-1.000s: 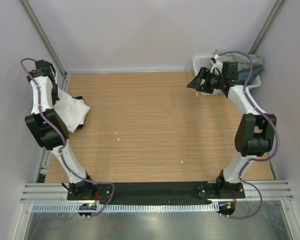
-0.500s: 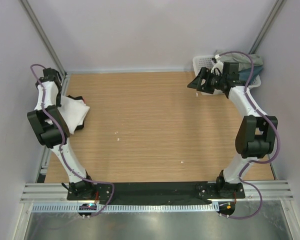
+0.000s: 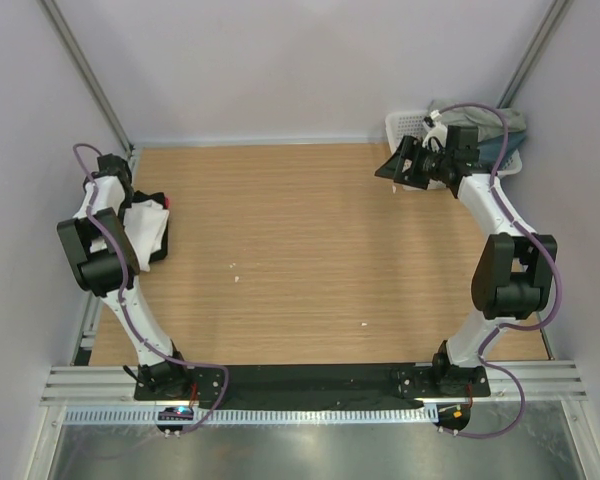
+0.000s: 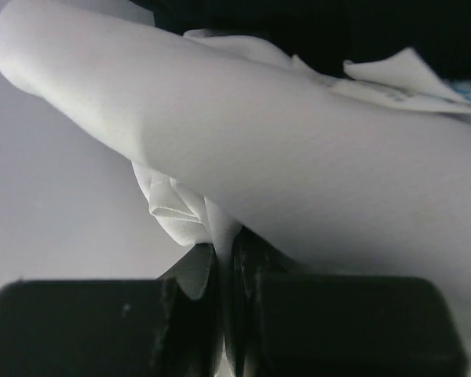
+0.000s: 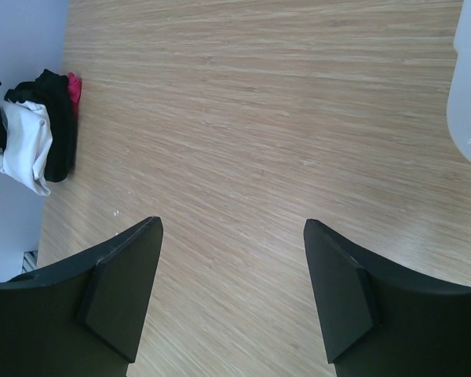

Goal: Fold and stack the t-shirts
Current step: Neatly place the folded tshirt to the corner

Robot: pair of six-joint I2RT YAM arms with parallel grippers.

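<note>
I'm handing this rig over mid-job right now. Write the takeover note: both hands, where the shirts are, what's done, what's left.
Left hand: shut on a fold of the white shirt, at the far left edge of the table.
Right hand: open and empty, above the table beside the basket.
Shirts: the white one lies bunched over the black shirt, with something pink beside them. The grey-green shirt and teal shirt are in the basket.
Done: white and black are piled together; I cannot tell how neatly they are folded.
Left: release the white shirt, then fold and stack the two from the basket.
</note>
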